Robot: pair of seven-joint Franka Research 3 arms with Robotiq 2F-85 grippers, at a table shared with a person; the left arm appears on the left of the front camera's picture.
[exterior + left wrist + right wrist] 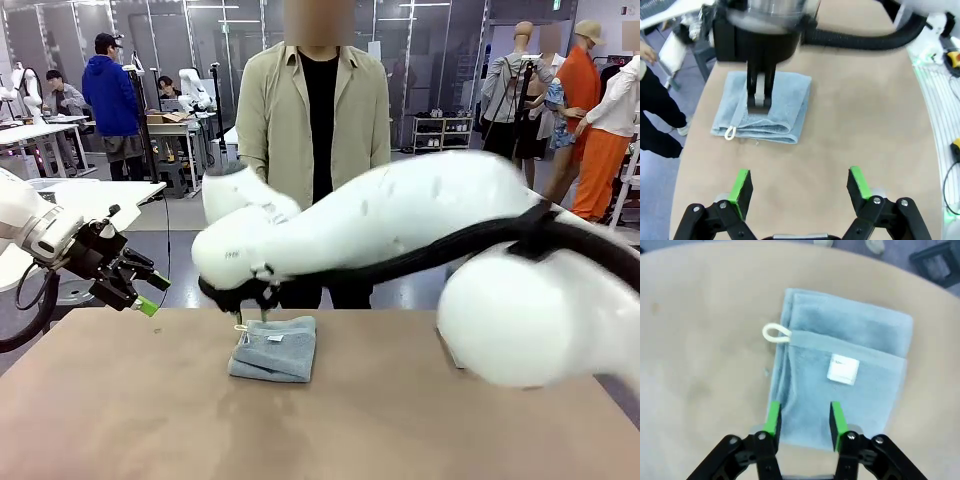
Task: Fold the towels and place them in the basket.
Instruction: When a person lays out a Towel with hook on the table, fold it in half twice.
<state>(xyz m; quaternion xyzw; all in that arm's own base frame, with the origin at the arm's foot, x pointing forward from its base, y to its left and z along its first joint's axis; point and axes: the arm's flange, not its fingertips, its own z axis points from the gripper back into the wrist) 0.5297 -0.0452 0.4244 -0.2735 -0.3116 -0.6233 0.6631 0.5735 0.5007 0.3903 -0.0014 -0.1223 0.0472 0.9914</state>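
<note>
- Brown table (420, 420), shared with a person (313, 120) standing at the far side; workshop floor and other benches behind
- Towel (273, 348): pale grey-blue terry, folded into a compact stack, lying flat on the table a little left of centre, towards the far edge; white loop (776, 333) at one edge and a small white label (842, 369) on its top layer
- Long axis: in the right wrist view the folded towel runs lengthwise away from the fingers, the layered fold edges along one long side
- Right gripper (803, 421): directly over the towel's near end, jaws part-spread, green pads standing above or at the cloth and astride a strip of it; nothing pinched that can be seen; contact cannot be told for certain
- Right arm (400, 230): reaches across the middle from the right, blurred, its wrist hanging over the towel
- Left gripper (800, 190): jaws spread wide, empty, held off the table at the far left, well apart from the towel; the towel lies ahead of its fingers in the left wrist view
- Nearer arm: the right, by a wide margin
- Judgement: the next move turns on the right jaws moving off and leaving the folded towel where it lies
</note>
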